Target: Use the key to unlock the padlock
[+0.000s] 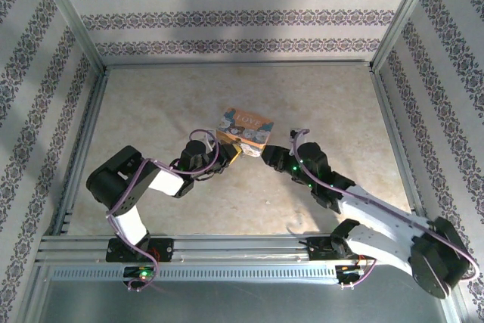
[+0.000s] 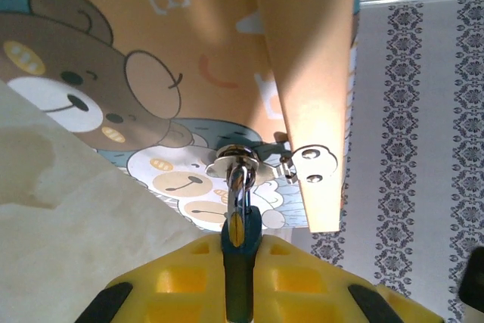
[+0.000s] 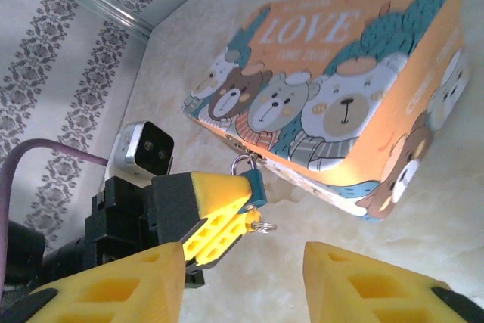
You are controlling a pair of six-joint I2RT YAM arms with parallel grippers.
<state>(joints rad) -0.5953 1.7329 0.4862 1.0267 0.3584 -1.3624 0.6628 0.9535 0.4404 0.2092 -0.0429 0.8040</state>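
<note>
Two-handed work at the orange rectangular LOVE tin [image 3: 325, 104] with cartoon bears: the left gripper [image 2: 240, 262] pinches the small teal padlock [image 3: 255, 184] on the tin's front clasp, while the right gripper [image 3: 242, 262] hovers spread near the tin. What looks like the tiny silvery key [image 3: 261, 226] dangles there; gripping and turning it likely comes next.

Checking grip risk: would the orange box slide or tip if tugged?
Likely slides: the box looks a light tin, flat on the smooth table. Tipping seems unlikely; it is low and wide. The left gripper, clamped on its lock, could drag it.
</note>
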